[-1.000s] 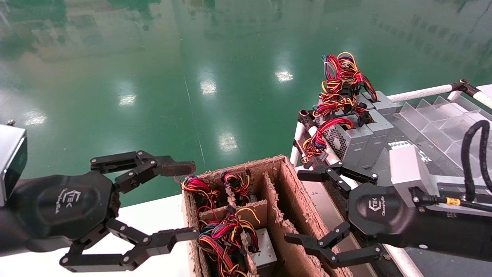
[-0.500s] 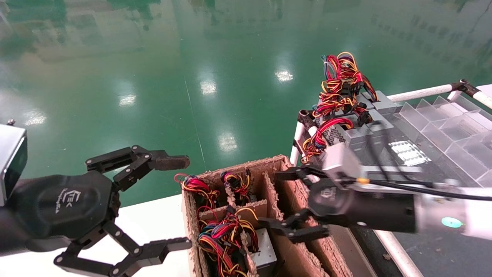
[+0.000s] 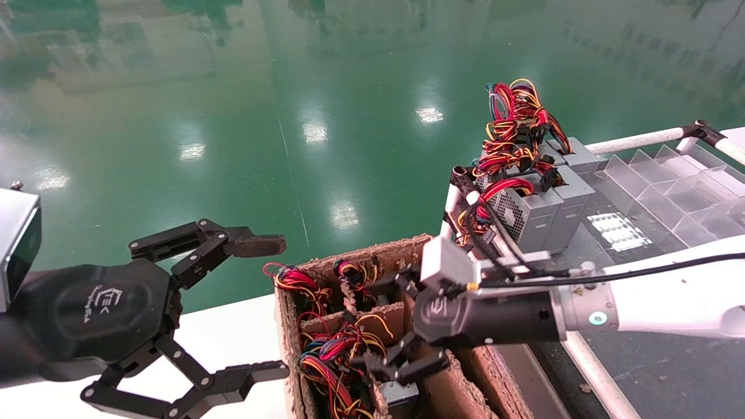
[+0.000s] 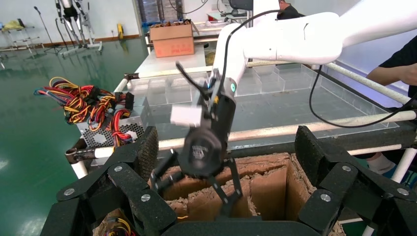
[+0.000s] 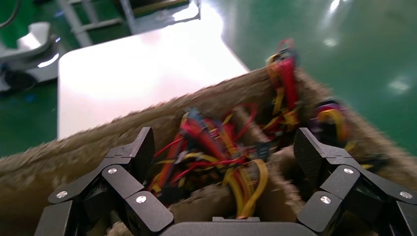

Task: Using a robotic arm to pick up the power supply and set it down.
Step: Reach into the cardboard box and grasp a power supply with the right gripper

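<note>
While left gripper [image 3: 256, 308] idles spread, right gripper [image 3: 391, 326] — jaws splayed — overhangs ragged cardboard box [image 3: 465, 372].

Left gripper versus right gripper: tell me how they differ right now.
Place: the left gripper hangs beside the cardboard box, above the white table; the right gripper reaches over the box's compartments, above a power supply and its wires.
Direction: the left gripper points toward the box from the robot's left; the right gripper comes in from the robot's right.
Shared: both are black claws, open and holding nothing.
</note>
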Tool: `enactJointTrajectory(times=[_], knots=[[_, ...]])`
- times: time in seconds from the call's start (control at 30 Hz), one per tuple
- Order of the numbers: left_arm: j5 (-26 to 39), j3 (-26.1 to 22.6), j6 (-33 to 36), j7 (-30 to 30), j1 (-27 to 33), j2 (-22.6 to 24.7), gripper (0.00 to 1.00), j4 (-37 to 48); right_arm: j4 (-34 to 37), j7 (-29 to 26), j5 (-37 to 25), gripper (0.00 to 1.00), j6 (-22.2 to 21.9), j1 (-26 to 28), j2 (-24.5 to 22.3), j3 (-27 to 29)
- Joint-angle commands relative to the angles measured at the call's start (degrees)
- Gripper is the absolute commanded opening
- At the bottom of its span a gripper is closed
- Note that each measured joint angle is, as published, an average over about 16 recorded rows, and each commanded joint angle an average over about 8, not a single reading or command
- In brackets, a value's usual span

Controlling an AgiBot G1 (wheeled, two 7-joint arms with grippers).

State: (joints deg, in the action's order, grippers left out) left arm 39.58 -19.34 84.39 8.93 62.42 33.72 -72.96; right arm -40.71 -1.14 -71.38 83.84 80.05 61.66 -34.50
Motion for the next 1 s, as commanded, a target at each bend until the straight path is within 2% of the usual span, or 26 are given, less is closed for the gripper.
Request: enactJointTrajectory(times=[0.03, 0.1, 0.13, 0.33, 1.0], knots=[[0.0, 0.0, 0.0, 0.0, 0.0, 0.0, 1.00, 0.0, 1.5, 1.3, -0.6, 0.29, 1.1, 0.6, 0.9, -0.6], [0.0, 0.0, 0.0, 0.0, 0.0, 0.0, 1.00, 0.0, 2.6, 2.7, -1.5, 0.05, 0.6, 1.1, 1.9, -1.1], [0.0, 0.0, 0.0, 0.0, 0.0, 0.0, 1.00, 0.0, 3.0, 3.5, -1.9, 0.00, 0.3, 1.3, 2.3, -1.2], [0.0, 0.0, 0.0, 0.0, 0.0, 0.0, 1.00, 0.0, 4.8, 7.0, -2.9, 0.00, -0.5, 2.0, 4.1, -1.7], [0.0, 0.0, 0.0, 0.0, 0.0, 0.0, 1.00, 0.0, 8.9, 13.0, -3.7, 0.00, -1.0, 2.5, 7.1, -2.1]])
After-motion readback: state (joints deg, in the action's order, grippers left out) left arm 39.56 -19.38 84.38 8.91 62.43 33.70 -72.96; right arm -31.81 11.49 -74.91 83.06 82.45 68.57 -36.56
